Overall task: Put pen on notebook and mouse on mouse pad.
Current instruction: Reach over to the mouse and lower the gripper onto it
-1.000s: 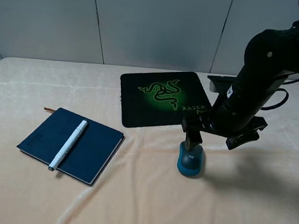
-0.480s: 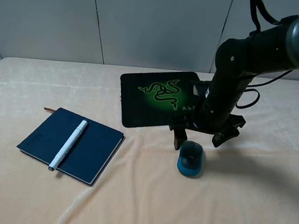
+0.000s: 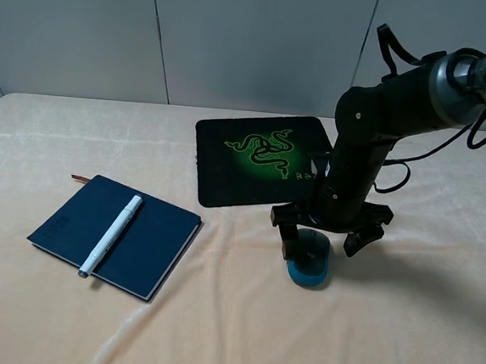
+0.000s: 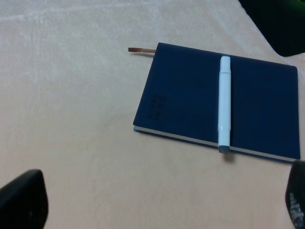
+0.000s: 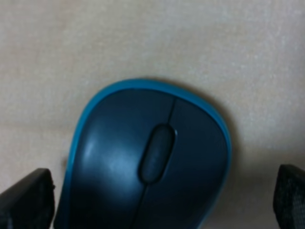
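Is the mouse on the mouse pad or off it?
Off it: the mouse lies on bare beige cloth, in front of the mouse pad.

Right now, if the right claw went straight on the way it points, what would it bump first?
Probably the mouse, which sits right under the open right claw; how far below is hard to tell.

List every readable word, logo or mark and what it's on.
"RA…": green lettering on the mouse pad, rest hidden behind the arm; beside a green snake logo.
Notebook: embossed lettering, too faint to read.
Mouse: nothing readable shows.
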Tool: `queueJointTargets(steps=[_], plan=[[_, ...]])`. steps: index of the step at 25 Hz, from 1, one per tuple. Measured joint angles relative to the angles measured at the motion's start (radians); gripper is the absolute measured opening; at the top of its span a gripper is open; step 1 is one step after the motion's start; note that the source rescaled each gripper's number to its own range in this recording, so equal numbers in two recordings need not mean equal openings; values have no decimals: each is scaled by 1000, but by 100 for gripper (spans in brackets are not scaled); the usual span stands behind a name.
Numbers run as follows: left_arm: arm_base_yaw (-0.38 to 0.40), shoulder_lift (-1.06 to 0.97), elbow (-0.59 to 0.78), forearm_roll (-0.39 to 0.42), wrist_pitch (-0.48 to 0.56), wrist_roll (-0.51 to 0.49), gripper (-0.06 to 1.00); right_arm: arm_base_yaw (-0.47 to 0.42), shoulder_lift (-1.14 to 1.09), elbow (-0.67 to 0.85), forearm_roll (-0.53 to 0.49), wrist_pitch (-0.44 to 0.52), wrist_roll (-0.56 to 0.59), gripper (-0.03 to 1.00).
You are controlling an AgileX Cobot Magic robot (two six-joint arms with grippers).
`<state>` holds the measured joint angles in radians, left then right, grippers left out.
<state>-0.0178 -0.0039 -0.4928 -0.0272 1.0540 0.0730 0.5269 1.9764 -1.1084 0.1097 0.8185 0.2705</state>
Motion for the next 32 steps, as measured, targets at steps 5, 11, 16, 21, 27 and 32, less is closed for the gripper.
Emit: queueJointTargets(steps=[5,11,16,21,27,32], plan=[[0,0,0,0,0,0,100,0,0,0,11,3,23,100],[0,0,0,0,0,0,100,0,0,0,72,0,24,100],[0,0,0,0,0,0,100,0,2,0,78,-7,26,100],[0,0,0,0,0,0,100,0,22,-2,78,-7,26,100],[0,0,0,0,0,0,100,0,23,-3,78,-6,26,69],[0,0,0,0,0,0,100,0,23,-3,80,-6,27,2]])
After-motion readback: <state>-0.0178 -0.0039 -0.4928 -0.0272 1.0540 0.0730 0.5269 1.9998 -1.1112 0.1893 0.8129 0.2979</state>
